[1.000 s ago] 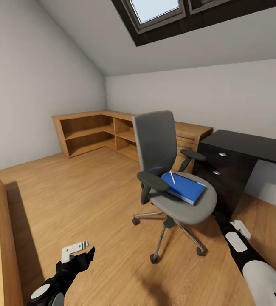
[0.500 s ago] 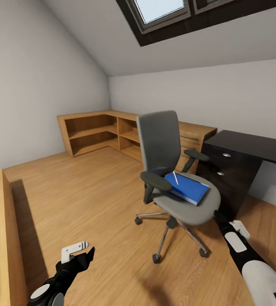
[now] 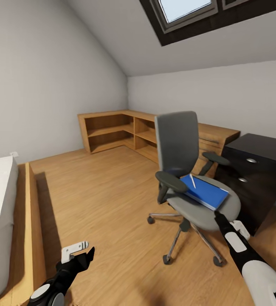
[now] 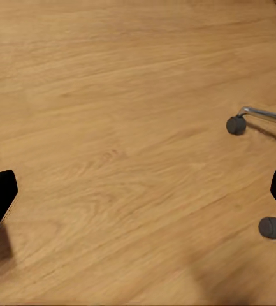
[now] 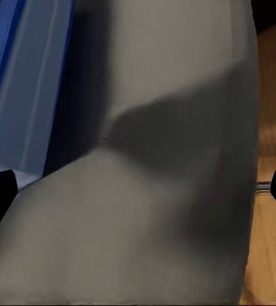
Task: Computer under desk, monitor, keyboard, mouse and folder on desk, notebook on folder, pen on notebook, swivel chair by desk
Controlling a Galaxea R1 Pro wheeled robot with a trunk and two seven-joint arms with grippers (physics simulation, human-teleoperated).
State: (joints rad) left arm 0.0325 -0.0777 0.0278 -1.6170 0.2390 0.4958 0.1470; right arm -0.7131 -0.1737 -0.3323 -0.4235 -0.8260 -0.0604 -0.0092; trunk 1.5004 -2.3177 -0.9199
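Observation:
The grey swivel chair (image 3: 177,146) stands on the wood floor just left of the black desk (image 3: 263,146) and its drawer unit. The blue folder (image 3: 207,191) lies on the seat with the pale pen (image 3: 192,180) on top of it. My right gripper (image 3: 218,217) is open at the seat's near edge. In the right wrist view the right gripper (image 5: 138,191) spans the grey seat cushion (image 5: 169,159), with the folder (image 5: 23,83) beyond. My left gripper (image 3: 77,254) hangs open over bare floor (image 4: 112,127). The notebook, monitor, keyboard, mouse and computer are out of view.
A low light-wood shelf cabinet (image 3: 112,131) runs along the far corner. A bed with a wooden frame (image 3: 29,221) lies at the left. The chair's castors (image 4: 236,125) sit near my left gripper. A skylight (image 3: 184,10) is overhead.
The whole picture has shifted right, so the camera has turned left and the bed has come into view. Both arms keep their places in the picture.

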